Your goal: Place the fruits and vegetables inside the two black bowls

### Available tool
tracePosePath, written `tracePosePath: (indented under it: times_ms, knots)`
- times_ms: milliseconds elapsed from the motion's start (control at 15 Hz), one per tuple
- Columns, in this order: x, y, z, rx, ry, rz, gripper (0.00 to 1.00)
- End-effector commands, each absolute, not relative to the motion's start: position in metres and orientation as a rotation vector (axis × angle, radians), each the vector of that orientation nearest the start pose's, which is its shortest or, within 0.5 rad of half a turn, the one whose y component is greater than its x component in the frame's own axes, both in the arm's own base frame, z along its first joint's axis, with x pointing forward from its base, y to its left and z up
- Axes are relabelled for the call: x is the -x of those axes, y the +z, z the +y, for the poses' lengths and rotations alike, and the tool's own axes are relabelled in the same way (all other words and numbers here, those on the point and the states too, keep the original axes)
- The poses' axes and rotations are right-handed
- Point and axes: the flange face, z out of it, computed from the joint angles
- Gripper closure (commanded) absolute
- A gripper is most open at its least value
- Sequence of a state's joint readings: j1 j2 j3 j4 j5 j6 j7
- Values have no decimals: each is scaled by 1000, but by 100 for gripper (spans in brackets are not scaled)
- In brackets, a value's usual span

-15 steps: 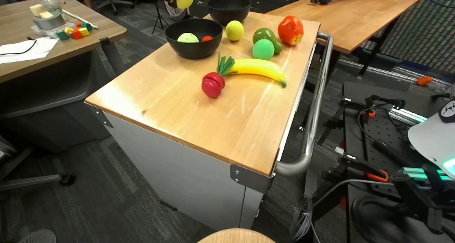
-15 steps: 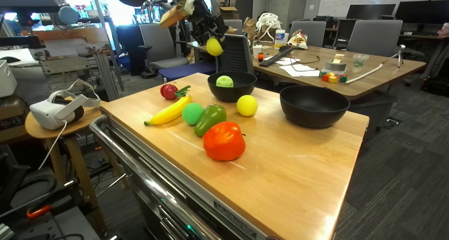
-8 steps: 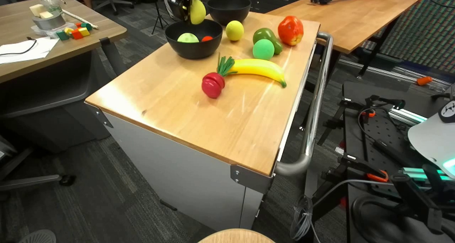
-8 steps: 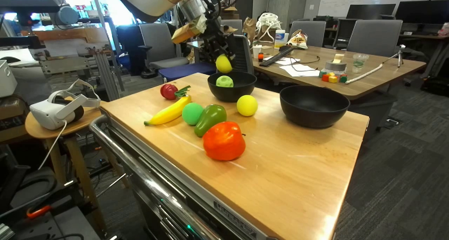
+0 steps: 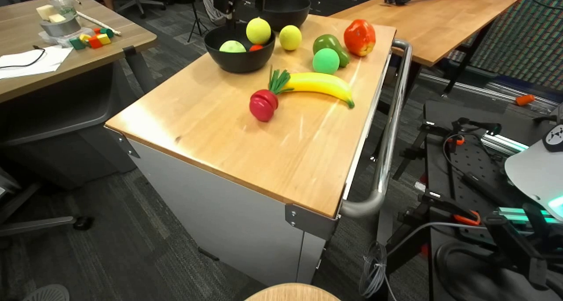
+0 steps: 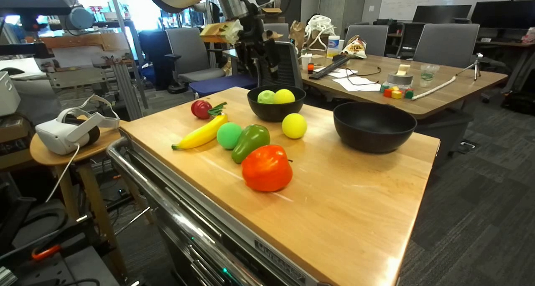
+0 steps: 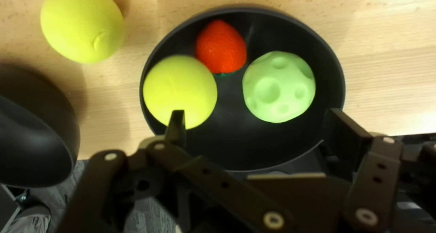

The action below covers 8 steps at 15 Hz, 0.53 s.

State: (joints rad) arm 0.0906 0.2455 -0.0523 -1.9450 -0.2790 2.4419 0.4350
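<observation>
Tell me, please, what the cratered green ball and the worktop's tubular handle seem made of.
The cratered green ball looks matte, perhaps foam or rubber: its dimples show no sharp glints. The tubular handle is probably polished metal, given its bright reflected streaks.

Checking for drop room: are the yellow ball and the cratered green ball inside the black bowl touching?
Apart. The wrist view shows a strip of black bowl between the yellow ball and the cratered green ball.

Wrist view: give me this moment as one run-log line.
gripper: open, above black bowl; held: nothing; in bowl: round yellow fruit, strawberry, cratered pale-green ball; on tabletop: second round yellow fruit
</observation>
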Motion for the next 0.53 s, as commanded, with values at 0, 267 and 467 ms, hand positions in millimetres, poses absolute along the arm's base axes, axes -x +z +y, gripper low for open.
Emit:
tracePosePath:
  times_ms: [0, 267, 467]
  knots:
    - [-571, 406, 12, 3056, -518, 492, 0]
    - [-573, 402, 8, 3044, -479, 538, 0]
    - [-563, 404, 9, 3034, -485, 542, 0]
